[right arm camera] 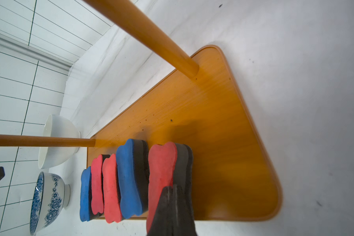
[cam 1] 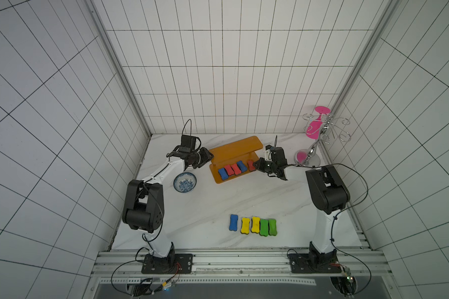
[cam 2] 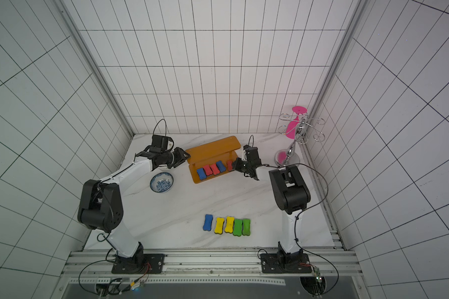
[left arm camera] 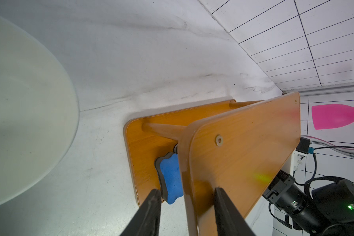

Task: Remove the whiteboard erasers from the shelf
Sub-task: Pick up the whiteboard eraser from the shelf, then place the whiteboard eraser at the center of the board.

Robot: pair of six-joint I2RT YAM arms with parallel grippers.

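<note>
The orange-brown shelf (cam 1: 233,148) stands at the back of the table. On its lower board (right arm camera: 213,132) several whiteboard erasers lie flat: two blue and two red packed together (cam 1: 232,170), and one red eraser (right arm camera: 161,169) a little apart. My right gripper (right arm camera: 173,188) is shut, its tips pressed together over that red eraser's near end, nothing between them. My left gripper (left arm camera: 188,190) is open and straddles the top board's (left arm camera: 243,153) edge, one finger above, one below, with a gap. A blue eraser (left arm camera: 171,175) shows under the board. Several more erasers (cam 1: 254,225) lie in a row near the front.
A blue-patterned bowl (cam 1: 184,182) sits by the left arm, and a white bowl (right arm camera: 57,141) lies left of the shelf. A silver wire rack (cam 1: 312,152) holding a pink glass (cam 1: 314,126) stands in the back right corner. Tiled walls close three sides.
</note>
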